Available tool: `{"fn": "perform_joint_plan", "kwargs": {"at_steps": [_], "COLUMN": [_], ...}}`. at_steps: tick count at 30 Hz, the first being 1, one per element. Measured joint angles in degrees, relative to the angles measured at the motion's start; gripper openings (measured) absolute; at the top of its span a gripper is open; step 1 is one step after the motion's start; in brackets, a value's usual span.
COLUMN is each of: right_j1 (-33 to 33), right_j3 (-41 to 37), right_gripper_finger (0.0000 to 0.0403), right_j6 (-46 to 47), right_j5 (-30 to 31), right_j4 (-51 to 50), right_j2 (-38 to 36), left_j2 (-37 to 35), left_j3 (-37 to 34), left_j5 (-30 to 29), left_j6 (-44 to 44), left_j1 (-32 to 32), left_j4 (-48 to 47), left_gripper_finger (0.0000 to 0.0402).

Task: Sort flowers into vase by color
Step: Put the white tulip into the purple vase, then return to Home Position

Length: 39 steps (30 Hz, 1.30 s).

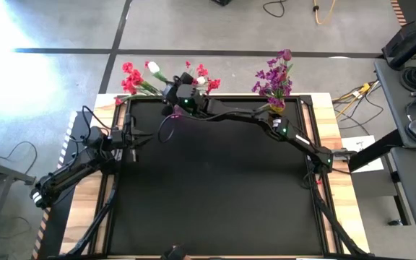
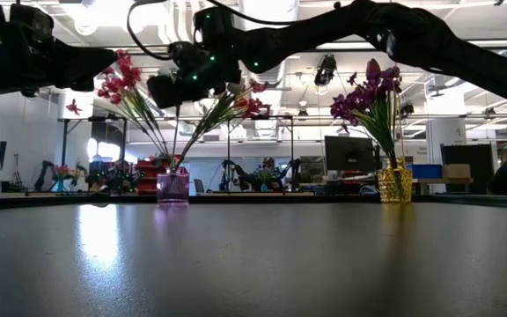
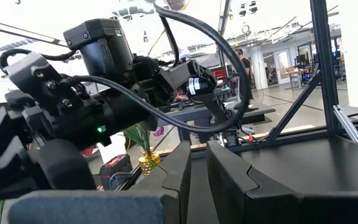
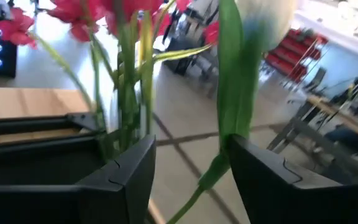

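Note:
A purple-tinted glass vase (image 2: 172,187) stands at the table's far-left edge and holds red-bloomed flowers (image 1: 131,78) and a white tulip (image 1: 152,68). A gold vase (image 2: 394,185) at the far right holds purple flowers (image 1: 273,78) topped by a dark pink bud (image 2: 374,69). My right gripper (image 1: 172,94) reaches across to the red bunch and is open. In its wrist view the white tulip's green stem (image 4: 229,106) runs between the fingers, close to one of them. My left gripper (image 1: 133,137) hovers by the table's left edge, shut and empty. My right gripper (image 4: 191,174) is open around the white tulip's stem (image 4: 219,165), coming at it about level, above the vase. The stem passes right beside the inner edge of one finger (image 4: 253,168). I cannot tell whether it touches that finger.
The black tabletop (image 1: 215,188) has a raised frame (image 1: 215,97) along its far edge, just behind both vases. Wooden boards flank the table on the left and right. The right arm (image 1: 266,119) spans the far part of the table. Beyond lies a room with desks and monitors.

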Motion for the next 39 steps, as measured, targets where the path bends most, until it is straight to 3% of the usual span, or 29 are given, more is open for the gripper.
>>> {"fn": "perform_joint_plan", "kwargs": {"at_steps": [19, 22, 26, 30, 39], "right_j1": [2.81, 3.83, 5.36, 5.65, 6.85], "right_j3": [0.0, 0.02, -0.89, -3.9, -4.02], "right_gripper_finger": [0.0174, 0.015, 0.0086, 0.0019, 0.0009], "right_j6": [13.23, 14.22, 13.8, 13.62, 11.5], "right_j5": [0.85, 0.39, -1.82, -3.58, -6.98], "right_j4": [-19.47, -23.34, -27.41, -24.18, -23.01], "right_j2": [-3.72, -4.33, -4.37, -4.34, -5.85], "left_j2": [0.0, 0.0, 0.0, 0.11, 0.11], "left_j3": [0.0, 0.0, 0.0, 0.0, 0.0], "left_j5": [0.0, 0.0, 0.0, -0.21, -0.57], "left_j6": [-0.04, -0.3, -0.89, -0.94, -1.13], "left_j1": [0.0, 0.0, 0.0, 0.0, 0.0], "left_j4": [-0.02, -0.04, -1.04, -1.46, -0.75], "left_gripper_finger": [0.0036, 0.0036, 0.0036, 0.0036, 0.0036]}}
